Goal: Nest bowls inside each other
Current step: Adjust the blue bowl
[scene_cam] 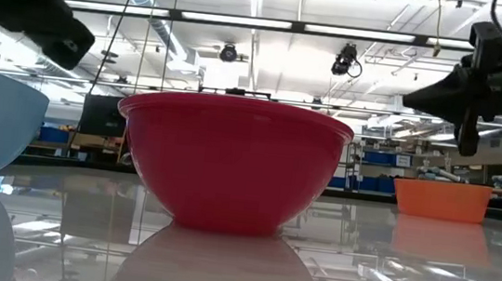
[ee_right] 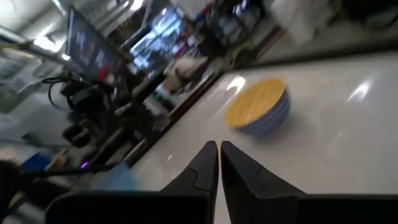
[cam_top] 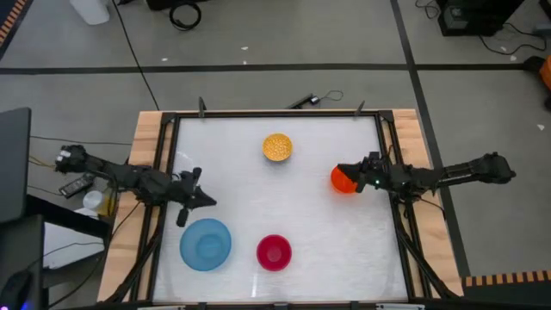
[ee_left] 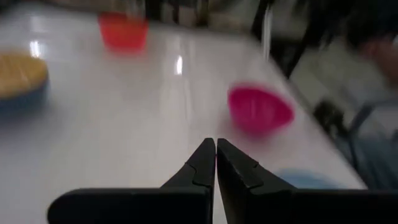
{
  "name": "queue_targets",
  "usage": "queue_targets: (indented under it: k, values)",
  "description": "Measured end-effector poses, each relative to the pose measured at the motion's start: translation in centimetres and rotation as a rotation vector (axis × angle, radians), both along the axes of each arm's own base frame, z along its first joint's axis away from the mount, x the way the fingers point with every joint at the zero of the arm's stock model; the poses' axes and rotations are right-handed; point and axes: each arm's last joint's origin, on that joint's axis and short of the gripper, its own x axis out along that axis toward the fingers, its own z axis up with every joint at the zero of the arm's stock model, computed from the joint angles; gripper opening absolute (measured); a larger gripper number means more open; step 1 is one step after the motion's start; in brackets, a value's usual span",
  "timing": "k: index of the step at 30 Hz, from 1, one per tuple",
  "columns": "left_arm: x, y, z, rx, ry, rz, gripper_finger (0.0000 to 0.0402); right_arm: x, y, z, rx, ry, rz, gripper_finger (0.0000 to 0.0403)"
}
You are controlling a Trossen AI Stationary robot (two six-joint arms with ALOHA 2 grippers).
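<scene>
Four bowls stand upright on their bases on the white table. The yellow bowl [cam_top: 276,146] is far and central, and the orange bowl [cam_top: 343,181] is at the right. The light blue bowl [cam_top: 206,244] and the red-magenta bowl [cam_top: 274,252] sit near the front edge. My left gripper [cam_top: 211,202] is shut and hangs in the air just beyond the blue bowl, pointing toward the table's middle [ee_left: 215,147]. My right gripper [cam_top: 337,170] is shut too. It hovers over the orange bowl's far rim and stands well above it in the low view [scene_cam: 409,101].
Wooden side boards [cam_top: 146,172] and black rails [cam_top: 389,155] frame the table on the left and right. Bare white surface [cam_top: 258,198] lies between the bowls in the middle. Cables and gear lie on the floor beyond the far edge.
</scene>
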Motion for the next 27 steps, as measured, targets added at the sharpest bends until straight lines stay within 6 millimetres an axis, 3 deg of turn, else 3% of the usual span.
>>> queue_targets:
  k: [9,16,22,27]
  values:
    - [3.8,-2.5,0.0,0.106,0.257,0.015,0.0021,2.5,1.2,-1.0,0.046,0.092,0.124,0.0029]
    - [5.7,-3.2,0.4,0.117,0.348,0.039,0.0028,6.2,0.4,1.1,-0.088,0.163,0.113,0.0030]
    - [5.7,-4.0,2.1,0.021,0.478,0.002,0.0088,10.1,-1.3,2.3,-0.187,0.317,0.130,0.0056]
    - [4.1,-4.5,1.8,0.019,0.677,0.021,0.0146,12.4,-3.0,2.1,-0.191,0.396,0.075,0.0093]
